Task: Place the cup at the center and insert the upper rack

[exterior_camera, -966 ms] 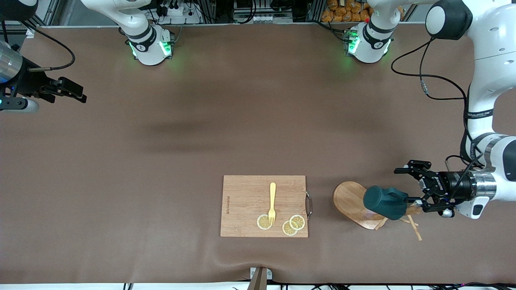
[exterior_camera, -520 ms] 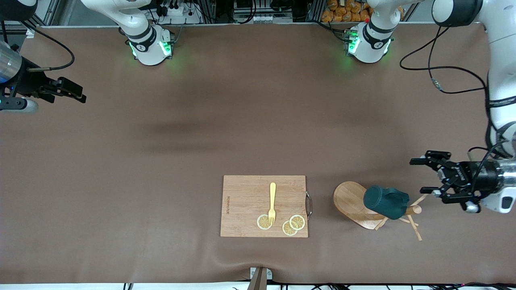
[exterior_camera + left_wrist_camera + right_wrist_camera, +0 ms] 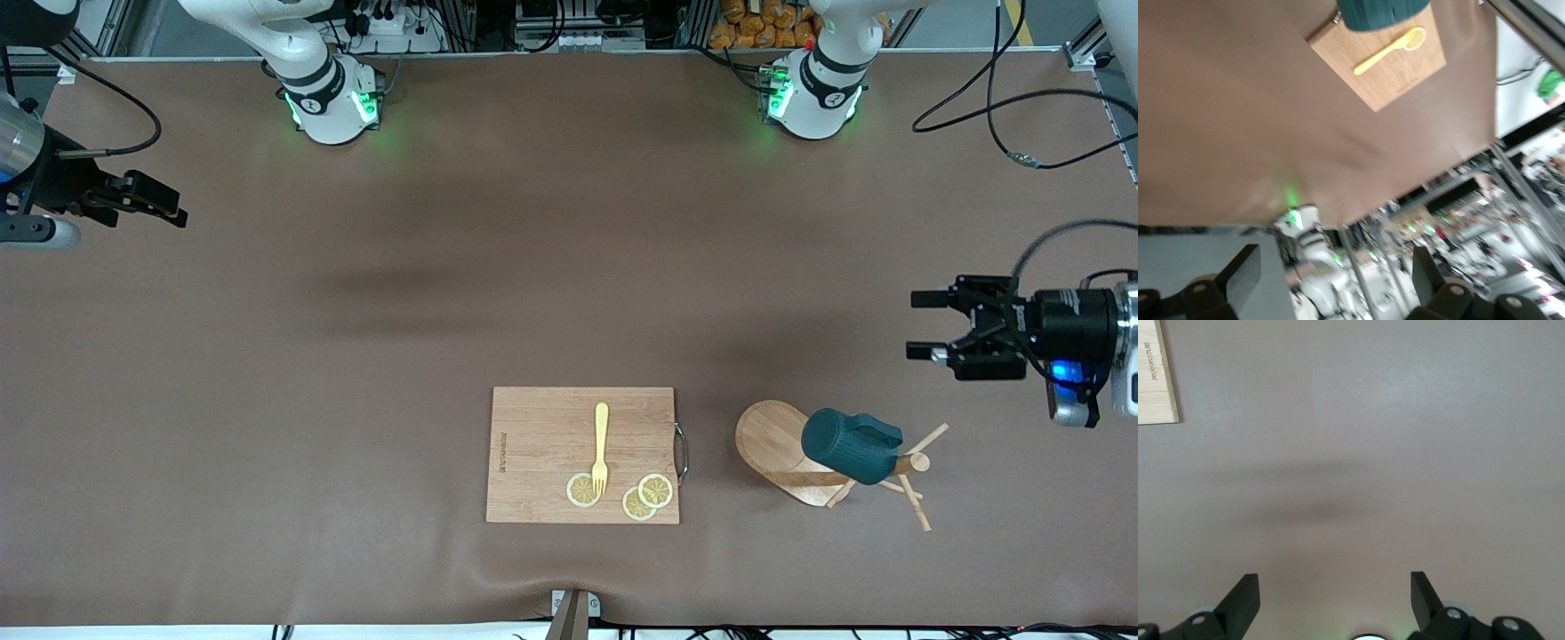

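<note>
The dark teal cup (image 3: 849, 446) hangs against the post of the light wooden mug tree (image 3: 772, 442), close to the thin upper pegs (image 3: 930, 437) by the post's tip. My left gripper (image 3: 921, 324) is open and empty in the air, over bare table at the left arm's end, apart from the cup. In the left wrist view my left gripper (image 3: 1335, 263) is open and the cup (image 3: 1381, 12) shows at the edge. My right gripper (image 3: 171, 209) waits at the right arm's end, and the right wrist view shows it (image 3: 1335, 583) open over bare table.
A rectangular wooden cutting board (image 3: 542, 427) lies toward the middle, beside the mug tree. On it are a yellow fork (image 3: 601, 444) and three lemon slices (image 3: 655, 490). The brown mat (image 3: 533, 267) covers the table. A corner of the board (image 3: 1155, 373) shows in the right wrist view.
My left gripper has drawn back from the cup toward the left arm's end, open and empty. The cup stays on the mug tree. The right arm has not moved.
</note>
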Controlling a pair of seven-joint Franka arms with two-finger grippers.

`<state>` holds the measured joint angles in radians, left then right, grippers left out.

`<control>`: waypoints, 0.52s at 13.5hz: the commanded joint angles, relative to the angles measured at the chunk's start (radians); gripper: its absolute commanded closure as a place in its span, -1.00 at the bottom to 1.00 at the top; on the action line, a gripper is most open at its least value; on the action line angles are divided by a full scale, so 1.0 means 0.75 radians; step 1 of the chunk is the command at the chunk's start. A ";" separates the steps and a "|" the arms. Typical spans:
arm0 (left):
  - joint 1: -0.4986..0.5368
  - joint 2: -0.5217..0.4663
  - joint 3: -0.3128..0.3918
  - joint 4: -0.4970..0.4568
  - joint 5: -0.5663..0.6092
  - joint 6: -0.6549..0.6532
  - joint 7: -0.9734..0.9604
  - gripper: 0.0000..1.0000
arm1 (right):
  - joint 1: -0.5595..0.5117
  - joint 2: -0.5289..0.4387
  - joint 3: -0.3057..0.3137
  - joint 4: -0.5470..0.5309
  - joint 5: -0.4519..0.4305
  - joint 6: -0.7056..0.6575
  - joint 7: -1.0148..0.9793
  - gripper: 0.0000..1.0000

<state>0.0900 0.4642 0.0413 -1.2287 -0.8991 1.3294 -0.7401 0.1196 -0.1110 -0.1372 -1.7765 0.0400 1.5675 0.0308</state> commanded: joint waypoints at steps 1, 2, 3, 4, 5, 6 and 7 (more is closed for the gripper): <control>-0.097 -0.119 0.004 -0.035 0.236 0.035 0.025 -1.00 | -0.010 -0.032 0.005 -0.024 -0.015 0.002 -0.002 -1.00; -0.156 -0.158 0.002 -0.035 0.406 0.042 0.098 -1.00 | -0.014 -0.032 0.005 -0.024 -0.015 0.004 0.000 -1.00; -0.228 -0.193 -0.002 -0.037 0.612 0.044 0.162 -1.00 | -0.024 -0.032 0.007 -0.030 -0.015 0.006 -0.002 -1.00; -0.293 -0.230 -0.006 -0.037 0.792 0.044 0.197 -1.00 | -0.029 -0.032 0.007 -0.033 -0.015 0.008 -0.002 -1.00; -0.353 -0.257 -0.006 -0.039 0.940 0.044 0.240 -1.00 | -0.031 -0.032 0.009 -0.033 -0.015 0.008 -0.002 -1.00; -0.398 -0.291 -0.006 -0.041 1.050 0.044 0.303 -1.00 | -0.041 -0.032 0.011 -0.033 -0.015 0.004 -0.002 -1.00; -0.416 -0.322 -0.006 -0.043 1.124 0.044 0.362 -1.00 | -0.063 -0.032 0.017 -0.033 -0.015 0.006 -0.029 -1.00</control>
<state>-0.1897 0.2857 0.0284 -1.2288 -0.1625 1.3462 -0.5529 0.1046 -0.1109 -0.1386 -1.7788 0.0393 1.5675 0.0292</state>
